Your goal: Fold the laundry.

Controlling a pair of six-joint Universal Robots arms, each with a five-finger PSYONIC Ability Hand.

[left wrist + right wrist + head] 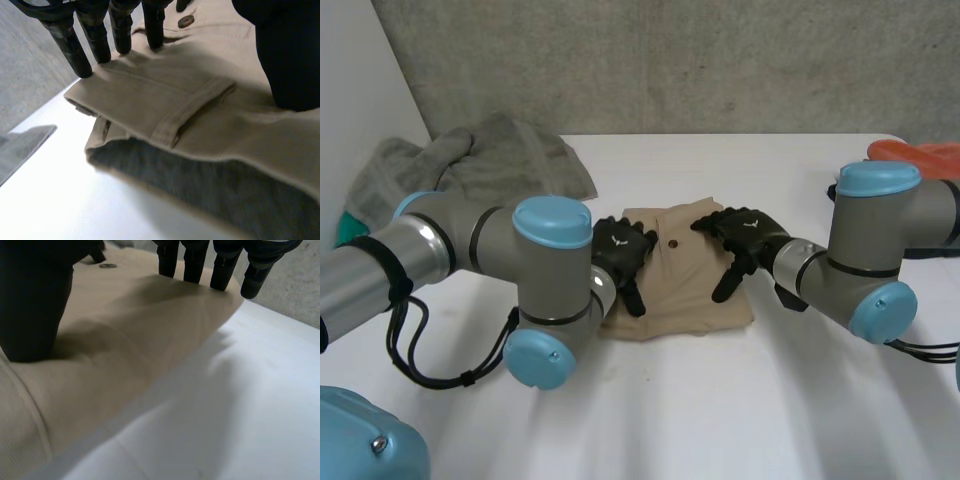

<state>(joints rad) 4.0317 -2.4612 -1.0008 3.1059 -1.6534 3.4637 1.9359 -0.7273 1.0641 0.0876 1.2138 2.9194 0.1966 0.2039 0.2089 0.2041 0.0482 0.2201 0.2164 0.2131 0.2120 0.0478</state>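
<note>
Tan trousers point(685, 290) folded, mid-counter point(650, 420). Left hand point(620, 250) on their left edge, right hand point(745, 232) on the right; fingers point(97, 40) straight, spread, pressing flat. Risk: sliding unevenly drags the top layer and opens the fold.

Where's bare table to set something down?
Bare table lies in front of the tan garment, and behind it toward the orange item. Crowded: back left by the grey towel, and mid-table, where the left hand and right hand press the garment.
</note>
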